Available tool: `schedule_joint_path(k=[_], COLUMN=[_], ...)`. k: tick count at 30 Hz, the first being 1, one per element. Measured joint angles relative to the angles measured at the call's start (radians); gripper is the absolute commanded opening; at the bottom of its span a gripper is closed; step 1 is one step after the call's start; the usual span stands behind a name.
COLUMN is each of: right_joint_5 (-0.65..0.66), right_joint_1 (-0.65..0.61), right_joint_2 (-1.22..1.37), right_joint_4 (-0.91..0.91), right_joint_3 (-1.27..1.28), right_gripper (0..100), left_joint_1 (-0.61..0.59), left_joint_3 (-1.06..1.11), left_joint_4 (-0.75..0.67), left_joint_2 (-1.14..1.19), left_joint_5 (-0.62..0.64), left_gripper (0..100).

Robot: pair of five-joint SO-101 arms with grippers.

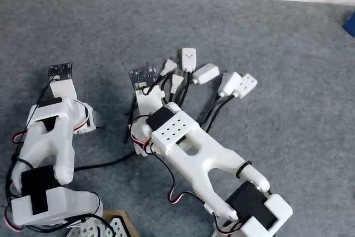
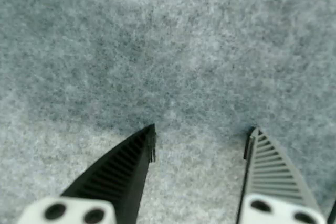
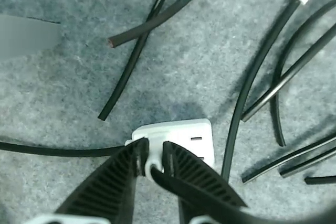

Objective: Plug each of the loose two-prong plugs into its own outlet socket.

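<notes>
Pinching the white plug (image 3: 185, 136) are the right jaws.

The high camera looks steeply down on the grey felt (image 1: 288, 54) from well above, with the left arm (image 1: 50, 137) and right arm (image 1: 188, 142) entering at its lower edge. Each wrist camera sits close over the felt. The left looks past the left gripper (image 2: 202, 135) at felt, the right past the right gripper (image 3: 154, 148) at a white socket block (image 3: 184, 132) and black cords (image 3: 262, 66) that the high view also takes in.
</notes>
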Motion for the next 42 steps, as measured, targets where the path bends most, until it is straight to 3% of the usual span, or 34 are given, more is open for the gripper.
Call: schedule_joint_path(k=[12,19,26,30,35,38,42], right_joint_5=[0.103,0.144,0.149,0.219,0.345,0.376,0.379], right_joint_1=[-0.066,-0.066,-0.054,0.055,0.368,0.519,0.525], right_joint_2=[0.044,0.046,-0.048,-0.155,-0.302,-0.394,-0.548], right_joint_4=[0.261,0.311,0.480,0.559,0.626,0.554,0.293], right_joint_3=[-0.169,-0.244,-0.416,-0.445,-0.382,-0.198,0.198], right_gripper=[31.4,33.7,33.7,33.7,33.7,33.7,33.7], left_joint_1=[0.000,0.000,0.000,0.000,0.015,0.123,0.341], left_joint_3=[0.000,0.000,0.000,0.000,-0.044,-0.114,-0.226], left_joint_4=[0.000,0.000,0.000,0.000,0.052,0.184,0.367], left_joint_2=[0.000,0.000,0.000,0.000,0.002,0.002,0.002], left_joint_5=[0.000,0.000,0.000,0.000,-0.104,-0.224,-0.358], left_gripper=[27,27,27,27,27,27,25])
